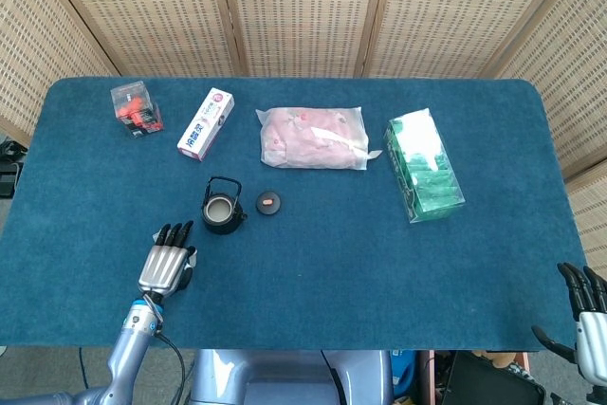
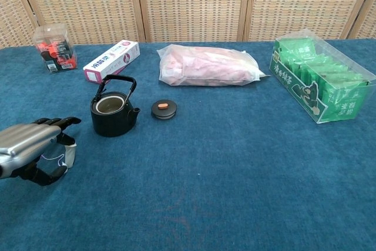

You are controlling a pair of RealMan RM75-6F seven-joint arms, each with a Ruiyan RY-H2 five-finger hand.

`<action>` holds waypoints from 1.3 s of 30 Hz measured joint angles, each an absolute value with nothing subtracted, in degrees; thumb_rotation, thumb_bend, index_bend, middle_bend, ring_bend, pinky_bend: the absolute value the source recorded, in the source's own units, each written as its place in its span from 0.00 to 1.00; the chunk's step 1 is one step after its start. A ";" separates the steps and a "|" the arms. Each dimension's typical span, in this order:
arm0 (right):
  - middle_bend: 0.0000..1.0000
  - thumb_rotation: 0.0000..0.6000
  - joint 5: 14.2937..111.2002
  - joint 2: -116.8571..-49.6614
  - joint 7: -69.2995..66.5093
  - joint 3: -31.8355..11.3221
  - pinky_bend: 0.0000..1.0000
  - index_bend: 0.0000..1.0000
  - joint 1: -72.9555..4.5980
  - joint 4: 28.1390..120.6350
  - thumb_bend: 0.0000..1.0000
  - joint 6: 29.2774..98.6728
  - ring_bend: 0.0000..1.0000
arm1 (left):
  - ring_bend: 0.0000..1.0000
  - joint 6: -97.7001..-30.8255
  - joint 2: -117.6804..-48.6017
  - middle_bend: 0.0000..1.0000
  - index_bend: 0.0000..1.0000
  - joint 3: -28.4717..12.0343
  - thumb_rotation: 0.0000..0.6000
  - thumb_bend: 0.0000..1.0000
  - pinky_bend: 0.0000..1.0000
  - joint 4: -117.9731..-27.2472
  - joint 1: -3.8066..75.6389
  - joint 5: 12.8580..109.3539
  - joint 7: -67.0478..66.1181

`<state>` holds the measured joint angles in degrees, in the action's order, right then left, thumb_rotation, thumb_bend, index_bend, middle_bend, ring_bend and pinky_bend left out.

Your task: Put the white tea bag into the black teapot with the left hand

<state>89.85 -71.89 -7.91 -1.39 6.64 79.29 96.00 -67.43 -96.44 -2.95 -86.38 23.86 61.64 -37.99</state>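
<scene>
The black teapot (image 1: 220,208) (image 2: 113,112) stands lidless at the table's left middle, handle upright. Its lid (image 1: 269,202) (image 2: 164,109) lies just to its right. My left hand (image 1: 166,263) (image 2: 29,145) is low over the cloth, in front of and left of the pot. It pinches the tag of the white tea bag (image 2: 70,156) between its fingers and thumb, with the thin string looped beneath. From the head view the hand mostly hides the bag. My right hand (image 1: 586,315) hangs off the table's near right corner, fingers apart and holding nothing.
Along the back stand a clear box of red items (image 1: 135,108), a white and pink carton (image 1: 206,123) and a pink soft pack (image 1: 313,138). A clear box of green packets (image 1: 424,164) lies at the right. Blue cloth (image 1: 332,263) covers the table.
</scene>
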 measured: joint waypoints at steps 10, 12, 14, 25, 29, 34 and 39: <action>0.21 1.00 90.04 -71.87 -7.87 -1.45 0.16 0.12 6.66 79.37 0.01 96.18 0.07 | 0.00 -67.85 -96.29 0.00 0.60 -2.67 1.00 0.49 0.00 -86.42 23.65 61.39 -37.95; 0.21 1.00 90.07 -71.89 -7.86 -1.47 0.16 0.12 6.68 79.38 0.01 96.24 0.07 | 0.00 -68.10 -96.23 0.00 0.62 -2.64 1.00 0.49 0.00 -86.45 23.55 61.54 -37.71; 0.21 1.00 90.14 -71.91 -7.85 -1.49 0.16 0.12 6.68 79.38 0.01 96.32 0.07 | 0.00 -68.33 -96.12 0.00 0.62 -2.65 1.00 0.49 0.00 -86.60 23.45 61.82 -37.30; 0.21 1.00 90.27 -72.01 -7.92 -1.51 0.16 0.12 6.72 79.29 0.01 96.45 0.07 | 0.00 -72.76 -92.03 0.00 0.62 -3.03 1.00 0.49 0.00 -92.21 22.46 68.80 -32.24; 0.21 1.00 90.34 -72.05 -8.01 -1.49 0.16 0.12 6.71 79.22 0.01 96.46 0.07 | 0.00 -74.36 -89.65 0.00 0.62 -3.43 1.00 0.49 0.00 -95.61 22.27 71.86 -30.41; 0.21 1.00 90.36 -72.08 -8.14 -1.44 0.16 0.12 6.79 79.17 0.01 96.51 0.07 | 0.00 -76.28 -86.53 0.00 0.62 -4.48 1.00 0.49 0.00 -100.09 22.32 75.40 -28.51; 0.21 1.00 90.38 -72.16 -8.34 -1.41 0.16 0.12 6.87 79.03 0.01 96.61 0.07 | 0.00 -77.92 -83.69 0.00 0.62 -6.28 1.00 0.49 0.00 -103.52 22.77 78.57 -27.42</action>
<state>90.38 -72.16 -8.34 -1.41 6.87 79.03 96.61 -77.92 -83.69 -6.28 -103.52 22.77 78.57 -27.42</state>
